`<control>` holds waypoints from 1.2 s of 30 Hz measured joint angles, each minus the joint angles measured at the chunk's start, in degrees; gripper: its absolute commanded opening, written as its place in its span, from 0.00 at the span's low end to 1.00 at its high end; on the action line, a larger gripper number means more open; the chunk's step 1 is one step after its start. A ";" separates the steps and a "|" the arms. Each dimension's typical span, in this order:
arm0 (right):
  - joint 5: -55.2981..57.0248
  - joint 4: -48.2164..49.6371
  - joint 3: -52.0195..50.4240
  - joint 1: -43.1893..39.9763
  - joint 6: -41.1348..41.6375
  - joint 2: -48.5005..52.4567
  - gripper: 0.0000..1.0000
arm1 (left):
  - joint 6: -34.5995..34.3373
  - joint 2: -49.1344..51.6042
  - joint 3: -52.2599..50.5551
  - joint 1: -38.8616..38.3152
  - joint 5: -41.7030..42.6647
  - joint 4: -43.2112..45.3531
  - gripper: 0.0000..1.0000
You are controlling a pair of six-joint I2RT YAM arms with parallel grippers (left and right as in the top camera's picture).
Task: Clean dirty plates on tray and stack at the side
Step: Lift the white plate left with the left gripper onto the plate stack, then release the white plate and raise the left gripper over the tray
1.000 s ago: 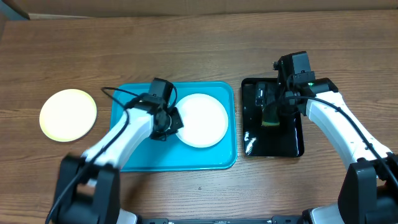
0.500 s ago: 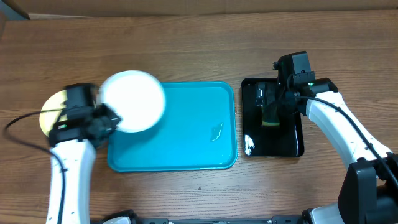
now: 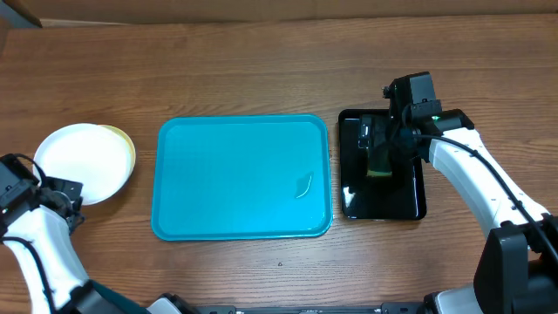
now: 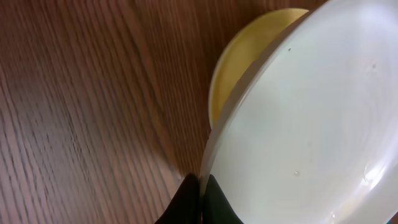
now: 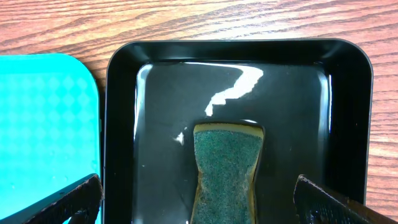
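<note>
The white plate (image 3: 83, 161) looks stiff, light and slick; the left jaws pinch its thin rim, the best hold, while the right jaws gape empty over the sponge (image 5: 225, 168).

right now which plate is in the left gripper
The white plate, pinched at its rim by the left gripper. The pale yellow plate lies ungripped beneath it, only a crescent showing.

I see a brown wood-grain table (image 3: 261, 70), a turquoise tray (image 3: 242, 174) with a faint diamond pattern, one white plate (image 3: 80, 163), one pale yellow plate (image 4: 242, 62), a glossy black tray (image 3: 397, 196) with a white streak, and a dark green sponge (image 5: 226, 162) edged in yellow.
</note>
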 measured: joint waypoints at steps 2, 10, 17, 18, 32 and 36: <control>0.02 -0.02 0.02 0.02 -0.02 0.00 1.00 | 0.00 2.62 0.00 0.35 0.04 2.29 0.04; 0.02 0.00 0.00 0.02 0.02 0.00 1.00 | 0.04 9.05 -0.02 0.33 1.97 10.16 0.11; 0.00 -0.02 0.02 0.00 0.00 0.00 1.00 | -0.22 9.14 -0.02 0.33 3.06 13.57 0.16; 0.00 -0.02 0.00 0.00 -0.02 0.00 1.00 | -0.15 9.14 -0.02 0.33 3.28 13.79 0.24; 0.02 -0.02 0.00 0.02 -0.02 0.00 1.00 | 7.21 9.14 -0.02 -9.25 25.27 15.45 0.72; 0.02 -0.02 0.00 0.02 0.02 0.00 1.00 | 9.70 9.14 -0.02 -16.79 28.83 13.92 0.73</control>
